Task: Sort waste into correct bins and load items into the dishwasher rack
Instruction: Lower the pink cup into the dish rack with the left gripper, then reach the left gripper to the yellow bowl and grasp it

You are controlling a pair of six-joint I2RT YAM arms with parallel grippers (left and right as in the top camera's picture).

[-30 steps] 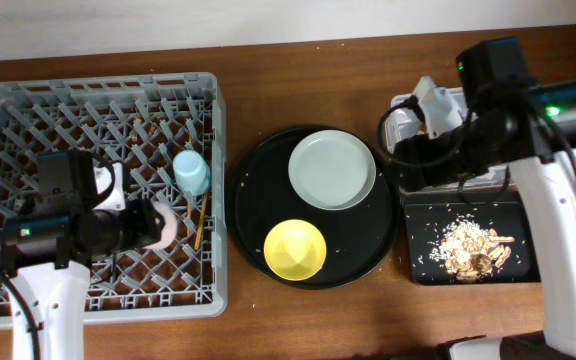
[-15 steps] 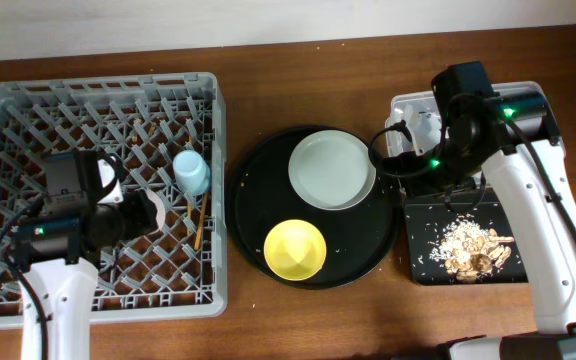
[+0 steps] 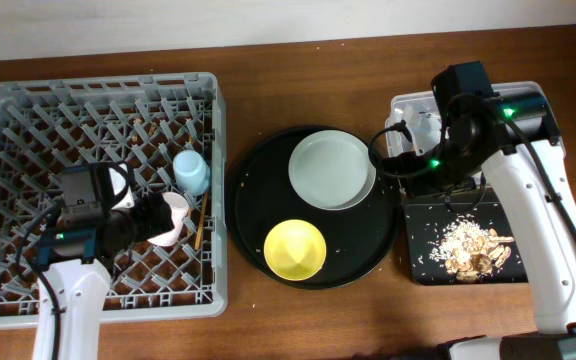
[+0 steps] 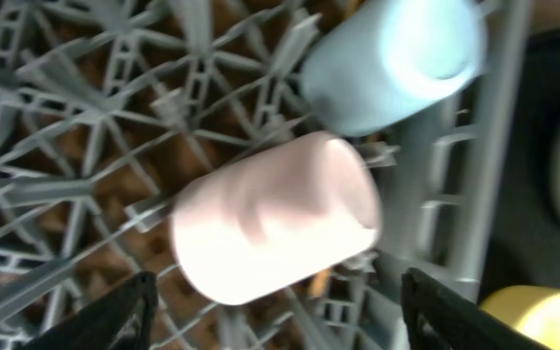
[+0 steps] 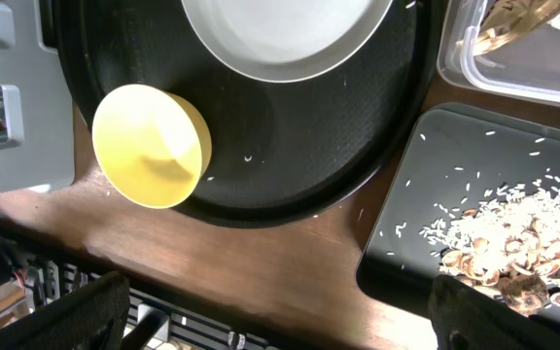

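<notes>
Your left hand (image 4: 278,326) is hovering, spread wide, by the pink cup (image 4: 275,219), which is lying on its side in the rack (image 3: 28,110) beside the blue cup (image 4: 397,58). Your right hand (image 5: 280,316) is gaping empty.

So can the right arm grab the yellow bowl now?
Probably yes. The yellow bowl sits uncovered on the round black tray, apart from the white plate, with nothing above it. The right fingers are spread wide and empty, and the bowl shows plainly in that wrist's view.
</notes>
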